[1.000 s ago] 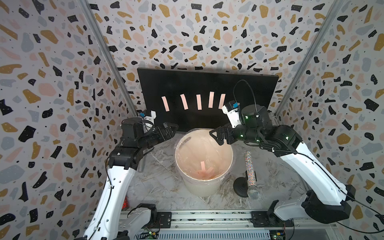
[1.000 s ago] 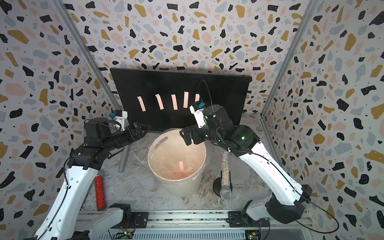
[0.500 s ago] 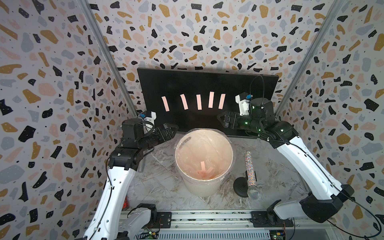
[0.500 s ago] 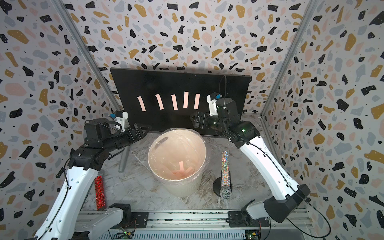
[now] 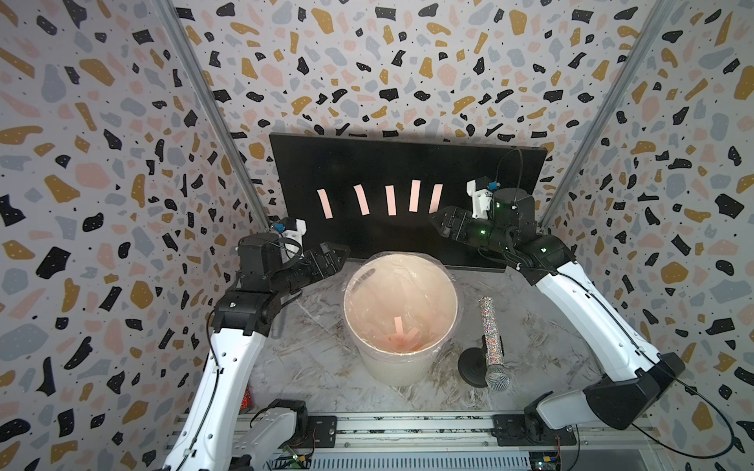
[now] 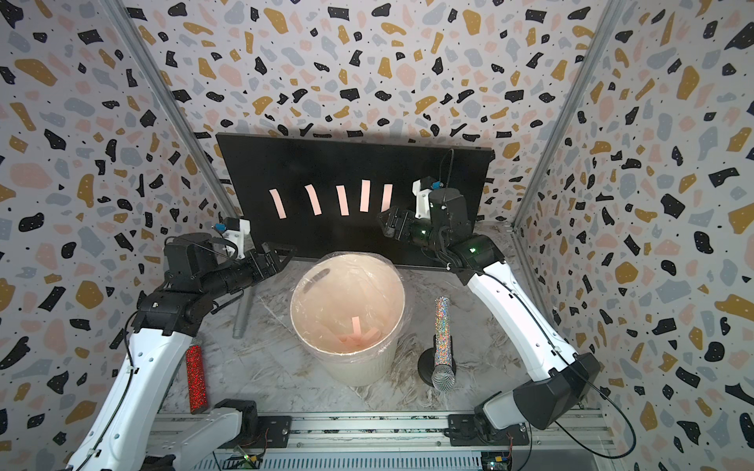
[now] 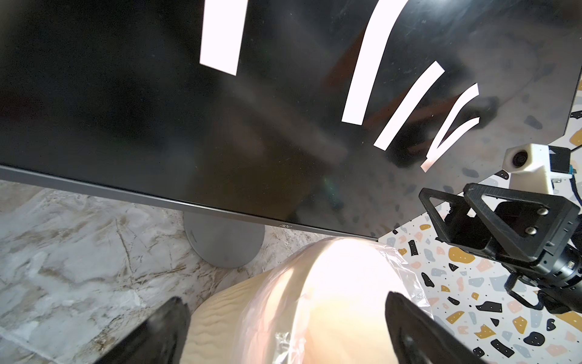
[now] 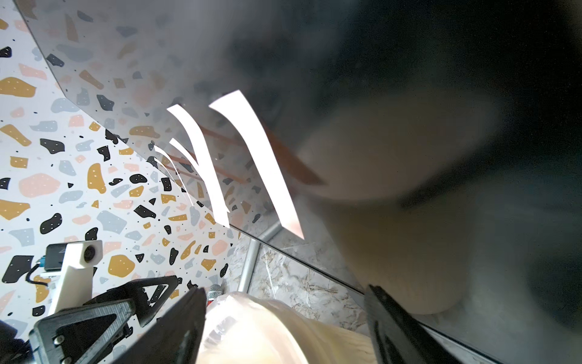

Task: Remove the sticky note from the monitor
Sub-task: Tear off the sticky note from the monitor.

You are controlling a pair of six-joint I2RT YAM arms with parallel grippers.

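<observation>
Terrazzo-patterned walls (image 5: 367, 61) are seen around a marbled grey tabletop (image 5: 310, 350), at the back of which the large flat black unlit monitor (image 5: 408, 163) is stood. Five narrow pale-pink sticky notes (image 5: 390, 200) are stuck in a row on its screen. The right jaws are held apart, empty, just beside the lower end of the rightmost note (image 5: 435, 198); contact cannot be told. The left jaws are held wide apart, empty, near the rim of the round cream plastic-lined bin (image 5: 391, 371) (some pink strips (image 5: 402, 338) are lying inside).

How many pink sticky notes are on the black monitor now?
5, in one row across the monitor: leftmost note, second note, middle note, fourth note, and rightmost note beside the right gripper. The right arm hides some screen, so more could be hidden.
</observation>
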